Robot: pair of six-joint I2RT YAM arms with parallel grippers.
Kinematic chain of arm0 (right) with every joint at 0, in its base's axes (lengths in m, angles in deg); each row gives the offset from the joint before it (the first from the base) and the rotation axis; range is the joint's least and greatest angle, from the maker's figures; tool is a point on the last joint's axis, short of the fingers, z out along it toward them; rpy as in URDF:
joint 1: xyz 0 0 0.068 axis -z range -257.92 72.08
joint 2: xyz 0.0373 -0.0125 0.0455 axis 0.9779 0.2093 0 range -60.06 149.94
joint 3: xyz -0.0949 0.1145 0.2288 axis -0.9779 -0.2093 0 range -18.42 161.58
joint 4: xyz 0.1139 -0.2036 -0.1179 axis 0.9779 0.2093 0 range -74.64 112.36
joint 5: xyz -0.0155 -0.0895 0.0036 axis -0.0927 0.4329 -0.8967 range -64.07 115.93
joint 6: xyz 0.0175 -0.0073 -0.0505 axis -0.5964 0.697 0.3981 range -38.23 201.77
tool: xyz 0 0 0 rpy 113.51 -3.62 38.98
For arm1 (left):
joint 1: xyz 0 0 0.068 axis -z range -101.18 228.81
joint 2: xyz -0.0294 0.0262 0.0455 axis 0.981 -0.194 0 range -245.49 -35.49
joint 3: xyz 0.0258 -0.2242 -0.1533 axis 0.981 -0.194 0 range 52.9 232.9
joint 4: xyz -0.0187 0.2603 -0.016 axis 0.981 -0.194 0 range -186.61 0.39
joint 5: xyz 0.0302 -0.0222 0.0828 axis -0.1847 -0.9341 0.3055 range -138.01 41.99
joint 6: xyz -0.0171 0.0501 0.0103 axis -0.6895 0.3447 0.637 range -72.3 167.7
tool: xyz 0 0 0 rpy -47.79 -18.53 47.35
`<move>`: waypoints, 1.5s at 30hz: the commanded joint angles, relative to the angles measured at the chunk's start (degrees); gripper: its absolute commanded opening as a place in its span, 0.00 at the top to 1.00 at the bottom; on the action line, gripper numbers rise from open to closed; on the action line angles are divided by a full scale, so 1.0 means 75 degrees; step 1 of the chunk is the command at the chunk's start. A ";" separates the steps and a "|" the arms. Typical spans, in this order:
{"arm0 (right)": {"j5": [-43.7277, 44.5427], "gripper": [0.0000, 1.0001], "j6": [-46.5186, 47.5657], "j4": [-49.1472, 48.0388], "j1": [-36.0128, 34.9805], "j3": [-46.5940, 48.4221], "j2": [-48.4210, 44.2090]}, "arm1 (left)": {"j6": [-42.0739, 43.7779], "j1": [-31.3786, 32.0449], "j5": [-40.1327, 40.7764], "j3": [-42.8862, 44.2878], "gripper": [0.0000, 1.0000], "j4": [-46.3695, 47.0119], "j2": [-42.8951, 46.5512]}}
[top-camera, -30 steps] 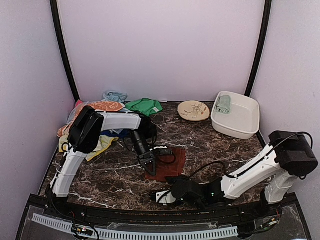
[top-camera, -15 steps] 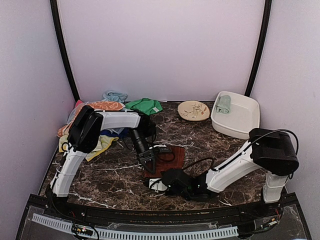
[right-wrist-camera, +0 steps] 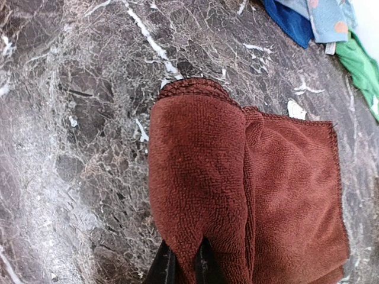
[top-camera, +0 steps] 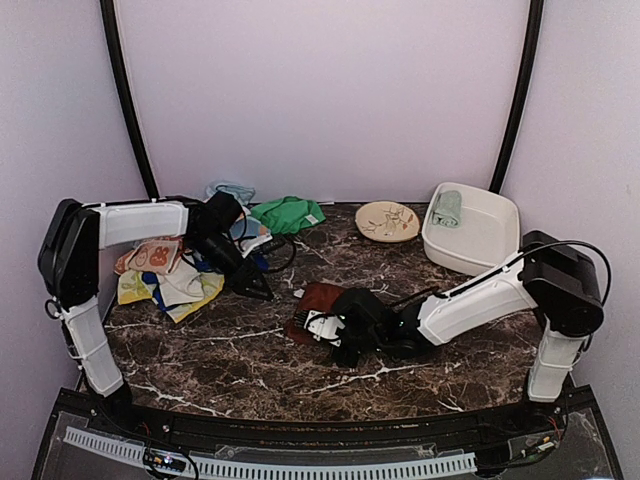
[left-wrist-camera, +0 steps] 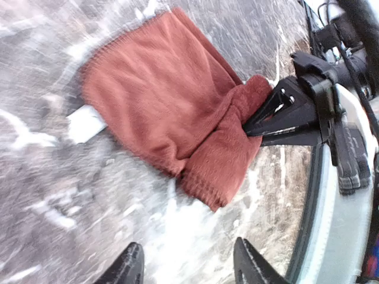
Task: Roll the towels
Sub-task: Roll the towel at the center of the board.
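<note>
Towels of several colours lay heaped at the left rear of the table, and one pale mint towel sat rolled in the white basin. The maroon towel lay alone near the middle. Its near edge was turned over into a thick fold on top of the flat part, and a white label poked out from beneath.

The right fingers were nearly closed, pinching that fold between their tips. The left fingers stood apart with nothing between them, hovering above bare marble just beside the towel.

The right arm reached low across the table from its base on the right. The left arm was bent back over the heap, with its wrist angled down toward the table.
</note>
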 commanded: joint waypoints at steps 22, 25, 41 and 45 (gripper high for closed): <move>-0.7386 1.00 -0.3202 0.1433 0.2780 0.0657 0.1407 | 0.2435 0.1918 0.1704 -0.1680 0.51 0.2340 0.1374; -0.7667 1.00 -0.3426 0.1306 0.2914 0.0684 0.1536 | 0.2509 0.2133 0.1994 -0.1352 0.51 0.2431 0.0971; -0.7932 0.96 -0.3867 0.1035 0.3113 0.0783 0.1617 | 0.2129 0.2254 0.1988 -0.0142 1.00 0.1575 -0.0626; -0.7763 0.91 -0.4195 0.0423 0.3143 0.0558 0.1347 | 0.1963 0.2242 0.1910 -0.0266 1.00 0.1354 -0.0749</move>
